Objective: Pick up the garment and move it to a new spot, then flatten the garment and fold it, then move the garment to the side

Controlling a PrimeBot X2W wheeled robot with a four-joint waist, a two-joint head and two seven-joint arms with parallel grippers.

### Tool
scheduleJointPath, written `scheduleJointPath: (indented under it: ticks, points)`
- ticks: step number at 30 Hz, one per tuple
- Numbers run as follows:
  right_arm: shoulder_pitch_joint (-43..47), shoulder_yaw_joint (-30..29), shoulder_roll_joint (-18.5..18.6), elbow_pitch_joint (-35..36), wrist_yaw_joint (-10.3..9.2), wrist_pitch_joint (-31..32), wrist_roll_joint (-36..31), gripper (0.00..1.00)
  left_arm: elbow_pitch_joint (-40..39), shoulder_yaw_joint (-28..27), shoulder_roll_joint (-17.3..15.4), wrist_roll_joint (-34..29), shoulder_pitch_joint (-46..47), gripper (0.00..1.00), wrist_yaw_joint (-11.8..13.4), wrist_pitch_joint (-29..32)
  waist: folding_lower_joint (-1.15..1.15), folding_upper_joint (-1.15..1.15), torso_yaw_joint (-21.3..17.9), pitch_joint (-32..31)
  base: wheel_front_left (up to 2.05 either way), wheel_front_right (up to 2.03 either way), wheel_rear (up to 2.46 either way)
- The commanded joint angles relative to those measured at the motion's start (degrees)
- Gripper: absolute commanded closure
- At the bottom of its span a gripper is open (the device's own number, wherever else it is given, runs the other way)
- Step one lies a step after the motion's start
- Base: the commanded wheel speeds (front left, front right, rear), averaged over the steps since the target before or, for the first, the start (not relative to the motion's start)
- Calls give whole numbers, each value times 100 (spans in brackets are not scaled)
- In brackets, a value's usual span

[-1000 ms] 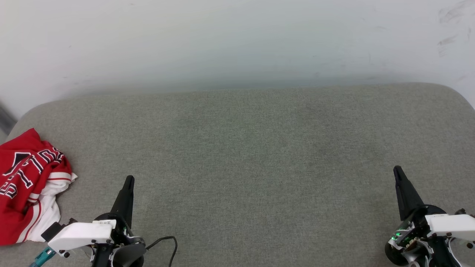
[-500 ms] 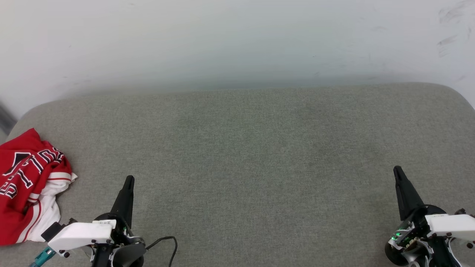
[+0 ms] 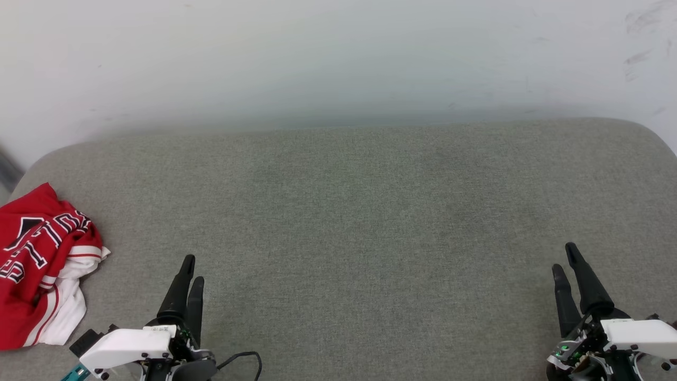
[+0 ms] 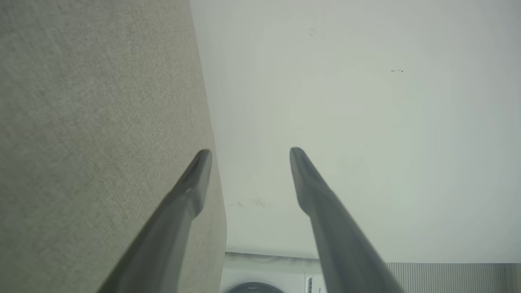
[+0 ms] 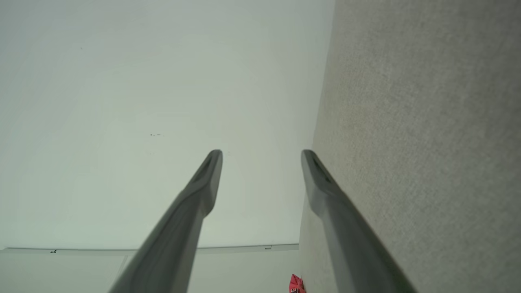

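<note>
The garment (image 3: 39, 270), red with white sleeves and black white-outlined lettering, lies crumpled at the far left edge of the grey cushion (image 3: 349, 211). A small red corner of the garment (image 5: 296, 284) peeks in at the bottom of the right wrist view. My left gripper (image 3: 191, 269) hovers low at the bottom left, to the right of the garment and apart from it, its two dark fingers spread with nothing between them (image 4: 249, 152). At the bottom right my right gripper (image 3: 564, 258) is open and empty too (image 5: 260, 154).
A pale wall (image 3: 338, 58) rises behind the cushion. The cushion's corners round off at far left and far right. A black cable (image 3: 246, 359) curls beside the left wrist. Part of a white appliance (image 4: 264, 276) sits below the wall in the left wrist view.
Both grippers have opened: each showed one closed point before, now two separate fingers. Both wrists have shifted slightly toward the bottom edge. The garment has not moved.
</note>
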State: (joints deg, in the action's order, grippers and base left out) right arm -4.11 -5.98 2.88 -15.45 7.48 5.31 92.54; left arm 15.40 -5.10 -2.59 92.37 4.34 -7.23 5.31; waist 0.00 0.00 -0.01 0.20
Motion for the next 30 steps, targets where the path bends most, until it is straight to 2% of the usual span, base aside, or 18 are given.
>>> scheduleJointPath:
  ticks: [1, 17, 25, 30]
  points:
    - [-128, 34, 3, 144, 1, -81, -46, 0, -148, 85, -17, -42, 155, 0, -11, -69, 0, 0, 1, 1, 0, 0, 0]
    - [-182, 243, 28, 507, 1, -506, -422, 0, -619, 462, -27, -233, 209, 0, -16, -504, 0, 0, 22, 12, 0, 0, 0]
    - [-197, 325, 50, 689, 1, -689, -816, 0, -858, 566, -33, -774, 204, 0, -18, -685, 0, 0, 34, 18, 0, 0, 0]
    - [-199, 387, 130, 755, 1, -798, -1437, 0, -918, 768, -129, -1390, 226, 0, -19, -792, 0, 0, 45, 16, 0, 0, 0]
